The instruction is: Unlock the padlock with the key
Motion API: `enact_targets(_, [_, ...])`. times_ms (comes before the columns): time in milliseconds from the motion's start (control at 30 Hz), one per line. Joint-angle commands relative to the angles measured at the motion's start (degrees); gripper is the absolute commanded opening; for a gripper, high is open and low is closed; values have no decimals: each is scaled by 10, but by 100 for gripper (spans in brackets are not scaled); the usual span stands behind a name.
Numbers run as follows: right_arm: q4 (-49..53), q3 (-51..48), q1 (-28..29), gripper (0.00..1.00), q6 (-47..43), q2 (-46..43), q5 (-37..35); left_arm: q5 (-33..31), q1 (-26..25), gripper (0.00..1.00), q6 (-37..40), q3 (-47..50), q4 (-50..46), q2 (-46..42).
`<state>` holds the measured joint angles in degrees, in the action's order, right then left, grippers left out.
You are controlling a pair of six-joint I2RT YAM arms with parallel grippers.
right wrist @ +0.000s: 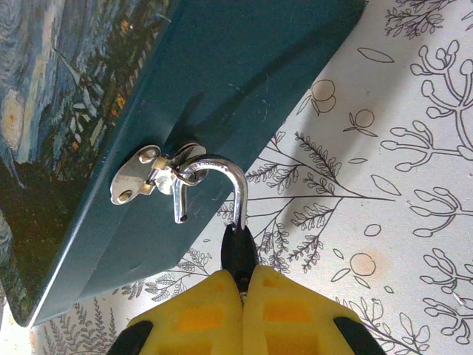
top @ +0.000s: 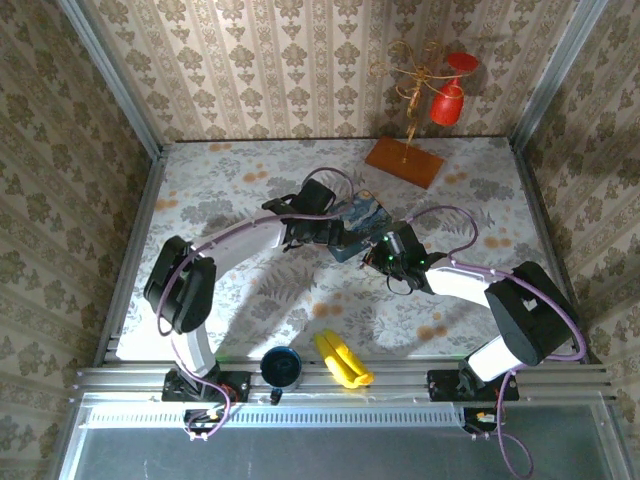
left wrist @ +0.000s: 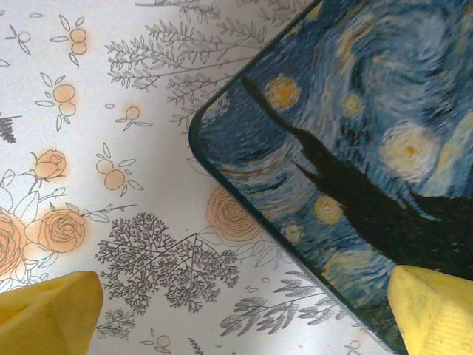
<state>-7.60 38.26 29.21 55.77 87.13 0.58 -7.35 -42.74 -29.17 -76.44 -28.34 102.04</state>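
From above, both arms meet at the box (top: 358,222) mid-table; the padlock is too small to make out there.

At the left wrist, the left gripper (left wrist: 236,318) stands wide apart astride the box's corner, holding nothing. If the lock gets tugged, I'd expect the box to slide.

At the right wrist, the right gripper (right wrist: 244,285) is pinched together on the padlock (right wrist: 238,251), whose shackle (right wrist: 222,168) hooks through the hasp (right wrist: 137,174), one leg seemingly free. A crooked pull could snag it there.

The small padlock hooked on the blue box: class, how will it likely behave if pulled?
The small silver-and-dark metal padlock looks rigid, so it likely won't flex. Its polished shackle may slide in the silver hasp. The blue painting-printed box might drag along.
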Motion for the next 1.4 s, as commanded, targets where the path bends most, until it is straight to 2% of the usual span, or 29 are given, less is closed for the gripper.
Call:
enact_targets(0, [-14,-10,4,0,9,-10,-21,17,-5,100,-35,15,37,-24])
enact_targets(333, [-8,-4,3,0,8,-10,-37,14,1,100,-25,-8,15,45])
enact_targets(733, [-29,-6,-7,0,20,-10,-52,5,19,100,-25,33,8,47])
enact_targets(1367, [-78,-3,-26,0,49,13,-33,6,26,100,-18,35,4,44])
